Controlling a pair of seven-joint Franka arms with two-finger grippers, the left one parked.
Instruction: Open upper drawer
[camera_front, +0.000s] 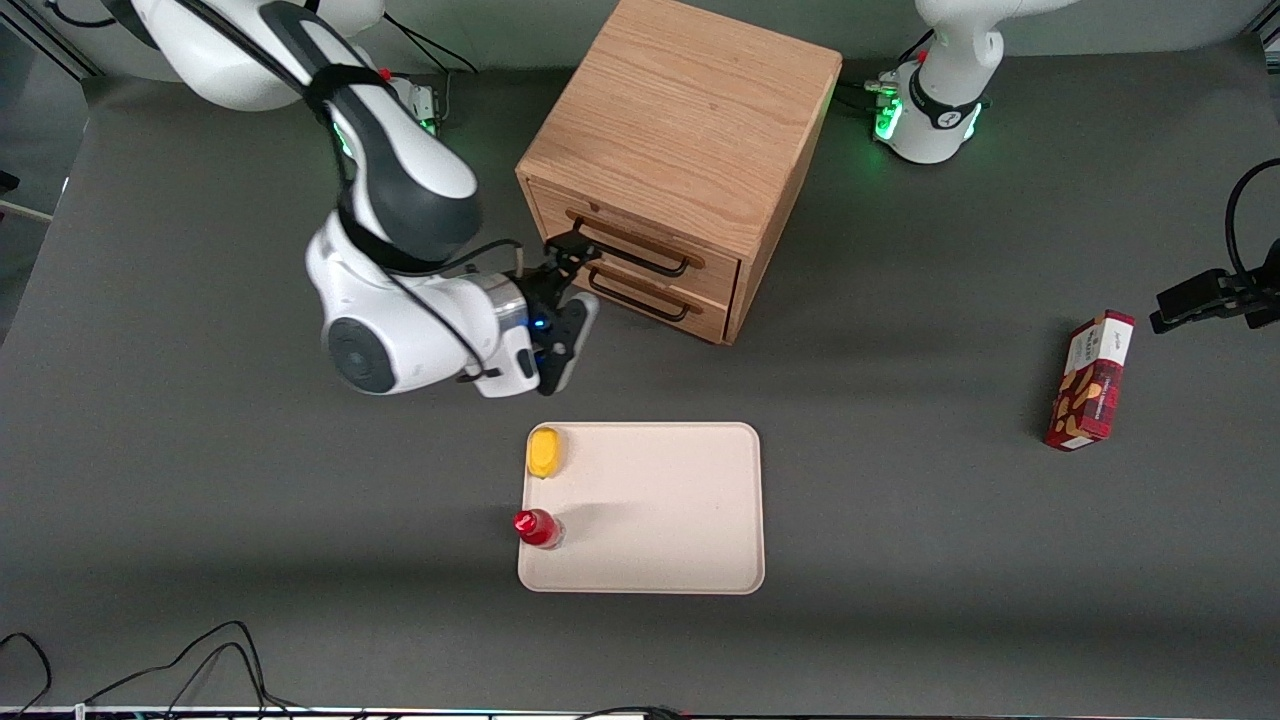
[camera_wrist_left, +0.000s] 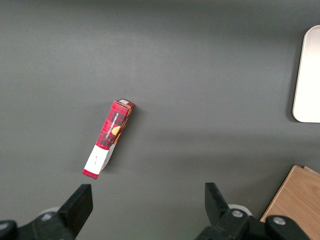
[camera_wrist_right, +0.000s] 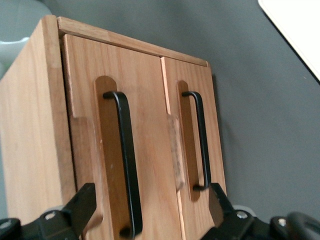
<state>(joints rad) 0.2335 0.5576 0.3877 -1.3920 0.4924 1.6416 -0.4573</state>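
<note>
Tray (camera_front: 660, 560) nearest camera, low in frame; red bottle (camera_front: 537, 528) and yellow thing (camera_front: 544, 452) on it. Gripper (camera_front: 562, 252) mid frame, fingers spread wide, holding nothing, tips at end of upper drawer (camera_front: 640, 238) handle (camera_front: 630, 248). Drawer in oak cabinet (camera_front: 680, 120), above lower drawer (camera_front: 665, 295). Wood front looks hard, stiff; should slide, not heavy. Grab thin black handle, mid bar. Drawer front faces tray; handle's long line runs slanting down toward frame right.
</note>
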